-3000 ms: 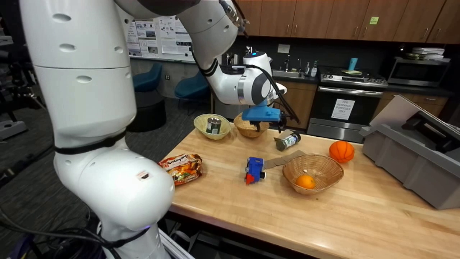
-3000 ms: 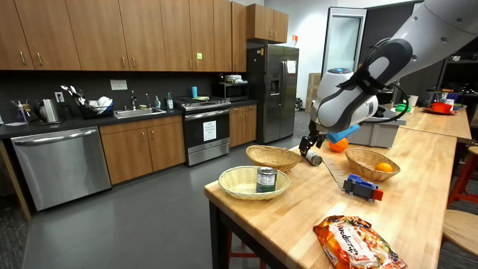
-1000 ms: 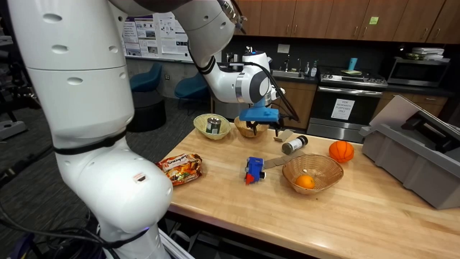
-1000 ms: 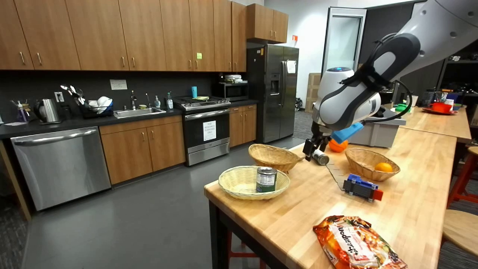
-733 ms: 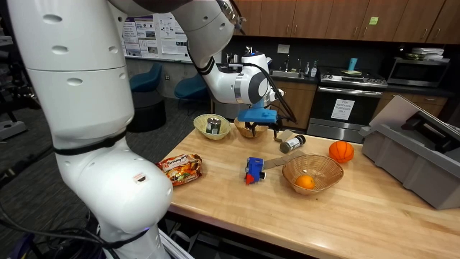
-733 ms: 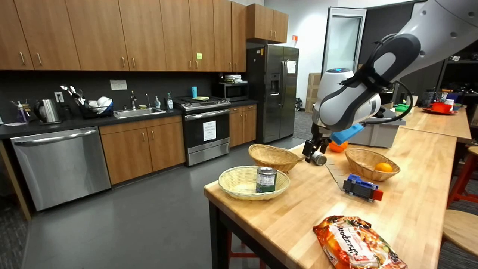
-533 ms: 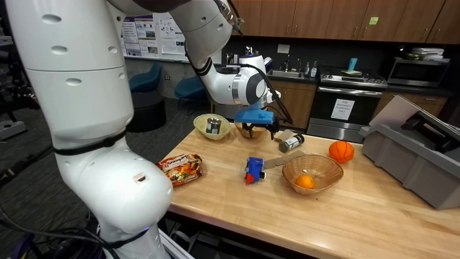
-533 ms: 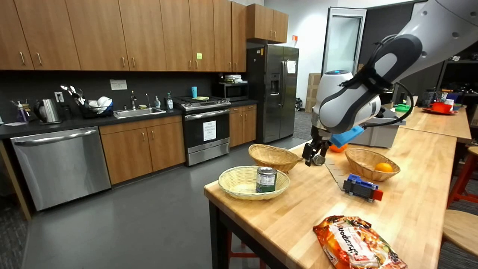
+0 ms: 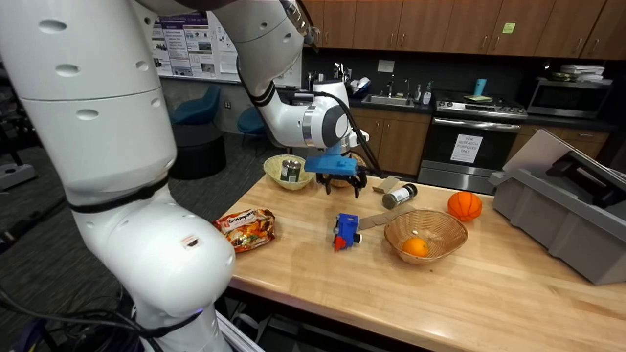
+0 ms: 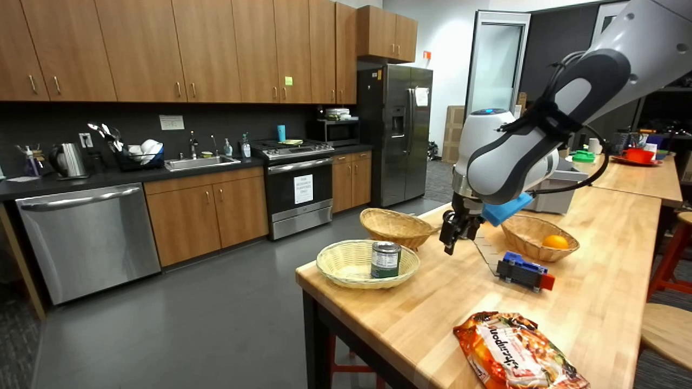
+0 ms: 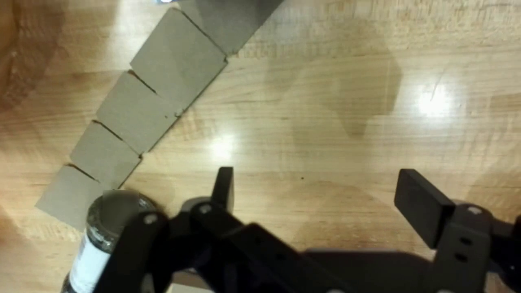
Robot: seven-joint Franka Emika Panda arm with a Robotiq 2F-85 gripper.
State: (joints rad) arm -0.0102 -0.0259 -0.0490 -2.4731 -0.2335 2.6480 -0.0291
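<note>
My gripper (image 9: pixel 342 192) hangs above the wooden table with its fingers wide apart; in the wrist view only bare wood shows between the fingertips of the gripper (image 11: pixel 315 185). A dark-ended jar with a white label (image 9: pixel 399 196) lies on its side to the right of the gripper, apart from it. In the wrist view this jar (image 11: pixel 87 260) is at lower left, partly covered by a finger. From the remaining exterior view, the gripper (image 10: pixel 459 243) hides it. A creased cardboard strip (image 11: pixel 175 57) runs diagonally past the jar. Toward the table's middle sits a blue and red toy (image 9: pixel 346 230).
A wicker basket (image 10: pixel 397 229) stands behind the gripper, beside a pale basket (image 10: pixel 340 270) holding a can (image 10: pixel 386 259). Another basket (image 9: pixel 447 217) holds an orange (image 9: pixel 415 247). An orange ball (image 9: pixel 464 206), grey bin (image 9: pixel 552 225), cardboard piece (image 9: pixel 386 184) and food packet (image 9: pixel 247 229) lie around.
The open gripper has moved away from the jar, leftward and lower in an exterior view. Since three seconds ago the jar has shifted and turned slightly; over the last half second it barely moves.
</note>
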